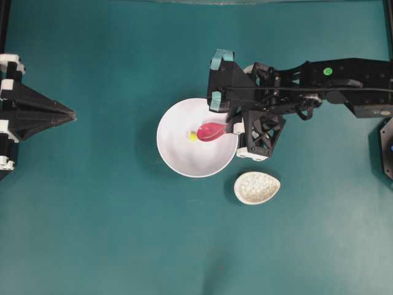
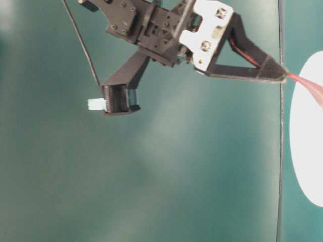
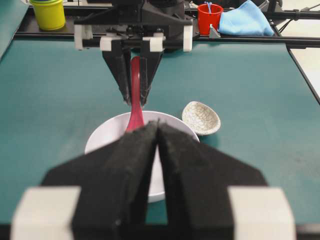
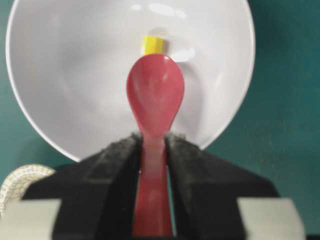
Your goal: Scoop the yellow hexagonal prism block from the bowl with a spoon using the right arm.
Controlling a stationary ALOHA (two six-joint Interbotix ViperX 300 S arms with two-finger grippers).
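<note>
My right arm [image 1: 344, 77] reaches over the green table [image 1: 92, 233] to the white bowl [image 1: 178, 157]; my left pincer [image 1: 70, 114], pressed together, waits well apart. My right pincer [image 4: 154, 150] pinches the spoon [image 4: 155, 95] by its handle. The yellow block [image 4: 155, 44] lies in the bowl, dead ahead along the spoon's long axis, touching or just beyond the scoop's tip

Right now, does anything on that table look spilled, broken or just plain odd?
Nothing stands out. The bowl sits upright, with the small yellow block inside it at the tip of the pink spoon. The right claw grips the spoon's handle squarely. The speckled dish sits beside the bowl, unspilled.
</note>
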